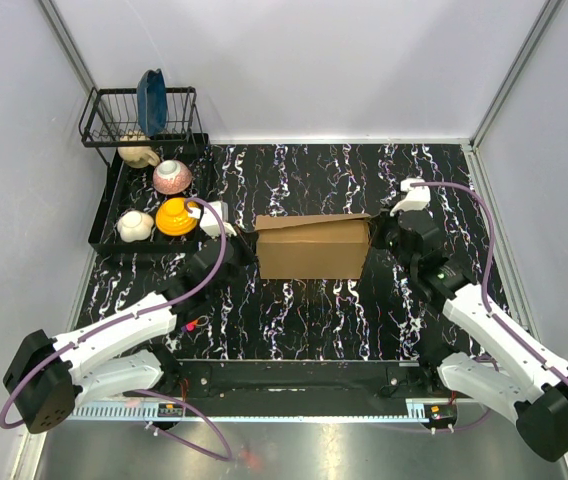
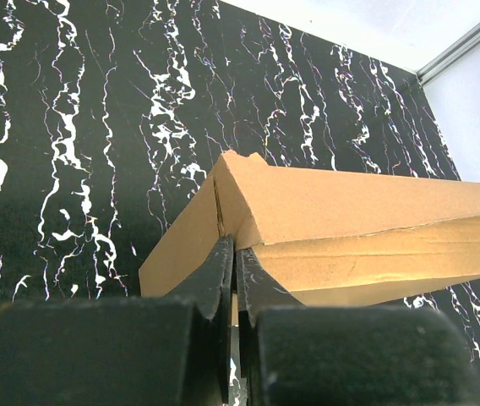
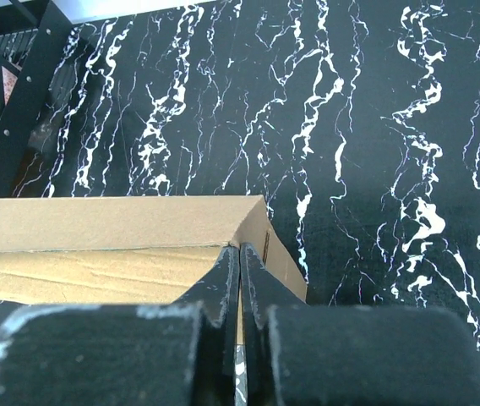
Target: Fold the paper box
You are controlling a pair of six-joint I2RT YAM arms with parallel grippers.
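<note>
The paper box (image 1: 312,250) is brown cardboard, folded into a closed-looking block, and stands mid-table with its lid flap slightly raised at the back. My left gripper (image 1: 245,248) is at its left end. In the left wrist view the gripper (image 2: 234,252) is shut on the box's (image 2: 350,228) left end wall, with a strip of cardboard between the fingers. My right gripper (image 1: 379,238) is at the right end. In the right wrist view it (image 3: 240,255) is shut on the box's (image 3: 113,245) right end wall at the corner.
A black dish tray (image 1: 104,228) and a wire rack (image 1: 99,122) stand at the back left. They hold a pink bowl (image 1: 172,176), an orange bowl (image 1: 176,216), a white cup (image 1: 135,225) and a blue plate (image 1: 151,100). White walls close in the table.
</note>
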